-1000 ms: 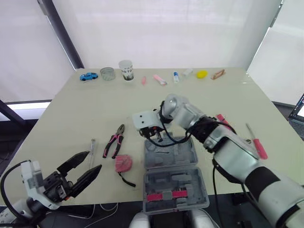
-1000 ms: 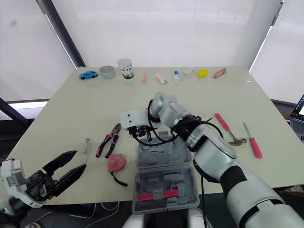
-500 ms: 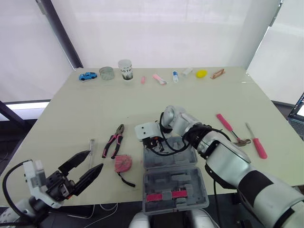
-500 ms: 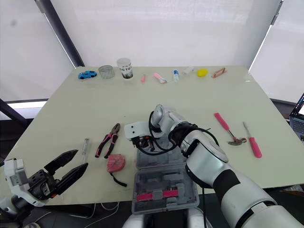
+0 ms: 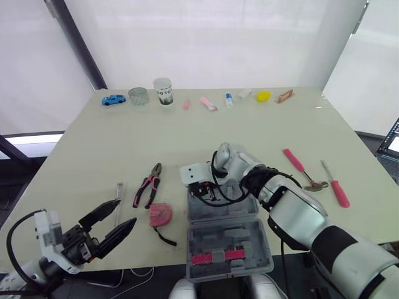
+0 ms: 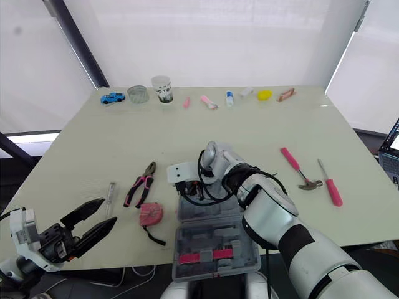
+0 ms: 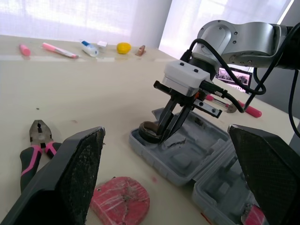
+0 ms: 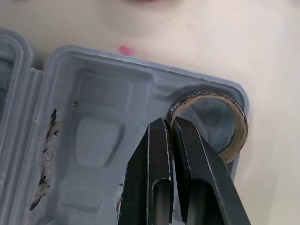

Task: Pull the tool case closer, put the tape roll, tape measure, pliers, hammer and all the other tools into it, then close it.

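Observation:
The grey tool case [image 5: 240, 208] lies open at the table's near middle, with pink pieces in its near half. My right gripper [image 5: 202, 192] is shut on the wall of the brown tape roll [image 8: 240, 126], holding it low in the far-left corner of the case's far half. Left of the case lie the pink-handled pliers [image 5: 149, 185], the red tape measure [image 5: 161, 214] and a small screwdriver [image 5: 120, 193]. On the right lie the hammer [image 5: 302, 169] and a pink-handled screwdriver [image 5: 336, 189]. My left gripper [image 5: 126, 212] stands open off the front-left edge, holding nothing.
Along the far edge stands a row of small things: a blue toy car [image 5: 113, 99], a glass jar [image 5: 138, 96], a paper cup [image 5: 164, 91], pink sticks [image 5: 209, 103] and a yellow piece [image 5: 264, 96]. Bare tabletop lies between that row and the tools.
My right gripper has come nearer and lower with the tape roll, from above the case's far edge into its far-left corner. The left gripper has hardly moved.

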`<action>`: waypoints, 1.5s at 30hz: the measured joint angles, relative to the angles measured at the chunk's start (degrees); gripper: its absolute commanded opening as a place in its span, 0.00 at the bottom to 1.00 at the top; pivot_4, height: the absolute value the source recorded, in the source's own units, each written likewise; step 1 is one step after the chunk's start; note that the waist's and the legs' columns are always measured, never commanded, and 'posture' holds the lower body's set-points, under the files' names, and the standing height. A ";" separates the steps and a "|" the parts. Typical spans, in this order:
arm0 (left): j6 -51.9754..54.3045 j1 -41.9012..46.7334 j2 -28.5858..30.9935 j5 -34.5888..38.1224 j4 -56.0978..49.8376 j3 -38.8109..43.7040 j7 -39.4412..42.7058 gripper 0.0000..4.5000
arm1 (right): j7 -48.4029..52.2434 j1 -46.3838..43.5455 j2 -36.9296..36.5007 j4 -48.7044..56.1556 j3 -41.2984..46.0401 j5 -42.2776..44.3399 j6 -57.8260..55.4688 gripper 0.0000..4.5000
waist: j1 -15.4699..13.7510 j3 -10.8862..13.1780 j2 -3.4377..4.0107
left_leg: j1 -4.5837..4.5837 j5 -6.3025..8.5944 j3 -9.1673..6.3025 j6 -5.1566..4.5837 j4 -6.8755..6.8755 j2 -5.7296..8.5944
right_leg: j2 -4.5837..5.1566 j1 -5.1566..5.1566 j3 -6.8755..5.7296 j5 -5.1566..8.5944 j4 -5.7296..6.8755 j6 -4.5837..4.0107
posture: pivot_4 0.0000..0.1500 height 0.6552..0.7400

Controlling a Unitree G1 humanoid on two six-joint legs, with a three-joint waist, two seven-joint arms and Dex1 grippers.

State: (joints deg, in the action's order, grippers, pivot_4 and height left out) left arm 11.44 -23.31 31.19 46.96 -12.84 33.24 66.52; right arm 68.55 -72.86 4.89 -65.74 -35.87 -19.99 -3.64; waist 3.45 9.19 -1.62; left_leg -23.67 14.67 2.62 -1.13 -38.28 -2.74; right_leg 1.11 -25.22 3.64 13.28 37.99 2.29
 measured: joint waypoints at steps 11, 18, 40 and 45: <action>-1.97 0.48 0.41 -0.77 4.72 0.03 3.71 1.00 | 0.08 0.01 0.35 -0.40 1.47 -0.29 0.00 0.02 | 0.61 0.00 0.01 | -0.10 -0.01 0.01 0.02 0.03 0.01 | -0.02 -0.13 0.00 -0.04 0.01 0.06 | 1.00 1.00; -3.95 0.69 0.76 -1.45 8.04 0.08 6.03 1.00 | 0.81 0.04 1.66 -0.27 2.97 -0.27 0.14 0.02 | 0.60 0.00 0.01 | -0.11 -0.01 0.00 0.02 0.03 -0.02 | 0.01 -0.14 0.00 -0.04 0.01 0.05 | 1.00 1.00; -3.29 2.14 0.67 -2.02 4.44 -1.24 3.52 1.00 | 2.99 11.34 -1.53 16.05 16.37 13.04 -3.49 0.59 | 0.46 -0.04 -0.06 | -0.13 -0.01 -0.11 0.02 0.03 -0.15 | 0.04 -0.10 -0.04 -0.09 0.02 0.13 | 1.00 1.00; -2.79 2.77 0.48 -2.02 4.14 -2.43 2.32 1.00 | 0.53 19.16 -2.77 21.40 19.03 17.06 -4.81 0.15 | 0.57 -0.04 -0.06 | -0.11 -0.01 -0.05 0.01 0.01 -0.13 | -0.01 -0.11 -0.04 -0.10 0.09 0.12 | 1.00 1.00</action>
State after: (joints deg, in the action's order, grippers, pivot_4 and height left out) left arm 8.65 -20.53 31.67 44.94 -8.70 30.81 68.85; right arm 69.08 -53.70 2.12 -44.35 -16.84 -2.93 -8.45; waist 4.02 9.15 -1.69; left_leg -23.77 14.66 2.58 -1.11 -38.27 -2.86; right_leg 1.10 -25.32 3.60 13.18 38.07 2.41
